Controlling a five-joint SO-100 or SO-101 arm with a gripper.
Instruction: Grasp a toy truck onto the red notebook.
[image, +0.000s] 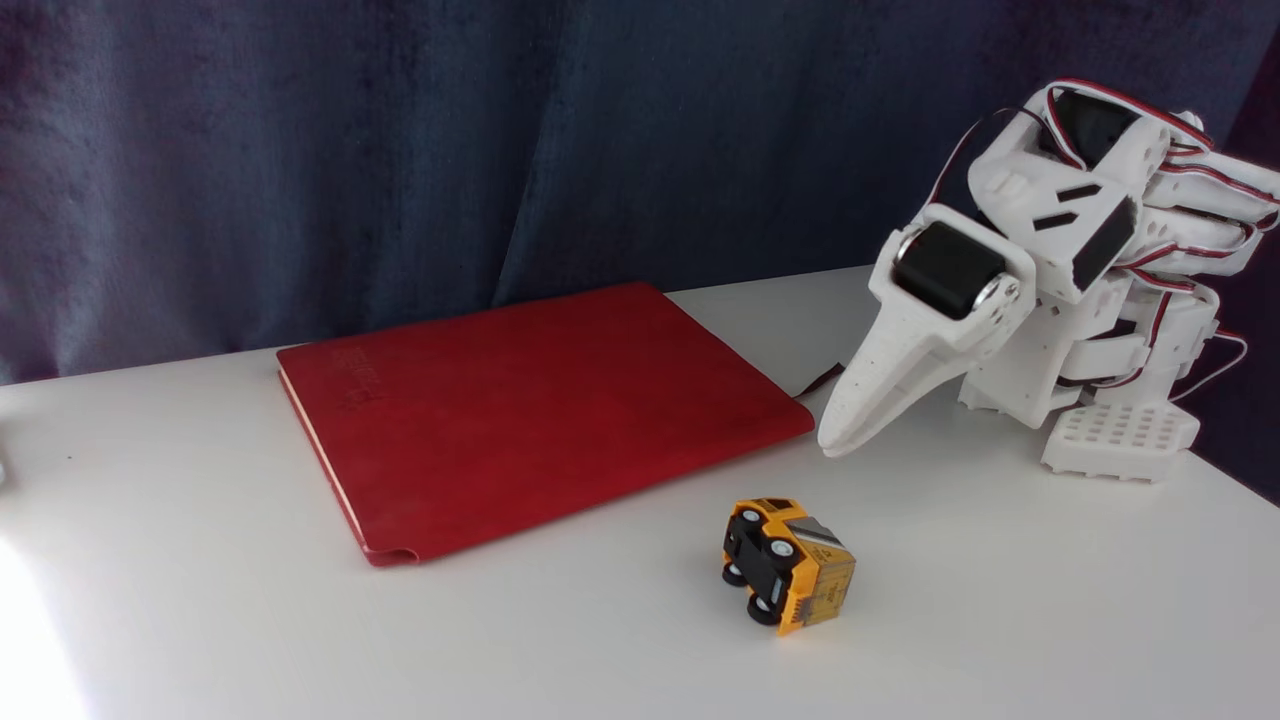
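Note:
The toy truck (787, 563) is a tiny orange-yellow box lying tipped on its side on the white table, its black underside and white-hubbed wheels facing left. The red notebook (530, 410) lies flat and closed behind it to the left, a dark ribbon poking out at its right corner. My white gripper (835, 445) hangs from the folded arm at the right, its tip pointing down beside the notebook's right corner, above and behind the truck and apart from it. Its fingers lie together with nothing between them.
The arm's white base (1120, 435) stands at the right edge of the white table (300, 620). A dark blue curtain (400, 150) hangs behind the table's far edge.

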